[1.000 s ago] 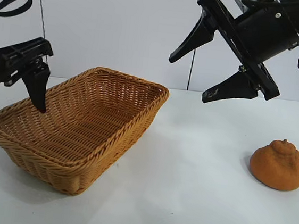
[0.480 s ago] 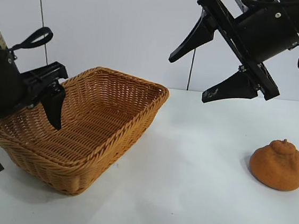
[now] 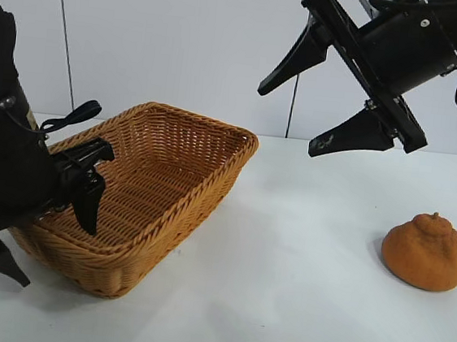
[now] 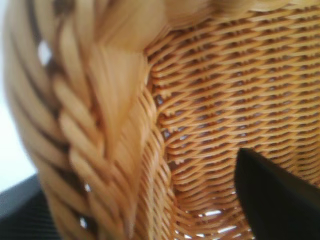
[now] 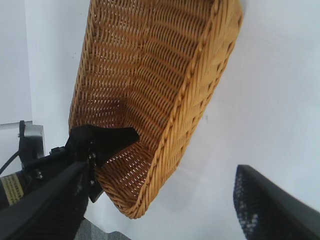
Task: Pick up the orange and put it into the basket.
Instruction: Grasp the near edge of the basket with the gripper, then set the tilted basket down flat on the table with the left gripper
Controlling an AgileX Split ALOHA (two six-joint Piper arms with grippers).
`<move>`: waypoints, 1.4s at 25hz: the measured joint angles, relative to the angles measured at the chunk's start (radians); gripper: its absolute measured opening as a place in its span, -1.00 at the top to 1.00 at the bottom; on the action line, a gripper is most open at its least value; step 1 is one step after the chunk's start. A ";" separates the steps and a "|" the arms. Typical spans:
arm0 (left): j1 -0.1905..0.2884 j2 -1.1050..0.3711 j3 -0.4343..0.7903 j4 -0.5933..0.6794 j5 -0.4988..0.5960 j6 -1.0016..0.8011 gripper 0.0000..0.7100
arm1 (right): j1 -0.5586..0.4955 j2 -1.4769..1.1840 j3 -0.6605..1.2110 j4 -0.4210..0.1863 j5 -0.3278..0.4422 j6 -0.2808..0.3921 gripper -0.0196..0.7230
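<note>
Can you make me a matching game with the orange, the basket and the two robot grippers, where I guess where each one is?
Things:
1. orange
2. basket
3. left gripper
4. right gripper

Places:
A. open, up in the air above the table
B. straddling the basket's near wall, one finger inside and one outside
C. alone on the white table, at the right
D. on the table at the left, holding no fruit

Pairs: 1-C, 2-D, 3-B, 4-A
</note>
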 joint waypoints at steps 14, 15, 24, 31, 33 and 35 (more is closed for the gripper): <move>0.140 -0.030 -0.069 -0.162 0.113 0.221 0.76 | 0.000 0.000 0.000 0.000 0.000 0.000 -0.53; 0.156 -0.030 -0.096 -0.187 0.133 0.273 0.76 | 0.000 0.000 0.000 0.000 0.000 0.000 -0.53; 0.229 0.010 -0.321 -0.254 0.282 0.615 0.76 | 0.000 0.000 0.000 0.000 0.000 0.001 -0.53; 0.228 0.136 -0.502 -0.258 0.468 0.945 0.76 | 0.000 0.000 0.000 0.000 0.001 0.001 -0.53; 0.228 0.155 -0.542 -0.258 0.515 1.024 0.76 | 0.000 0.000 0.000 0.000 0.001 0.001 -0.53; 0.228 0.166 -0.568 -0.258 0.556 1.081 0.76 | 0.000 0.000 0.000 0.000 0.001 0.001 -0.53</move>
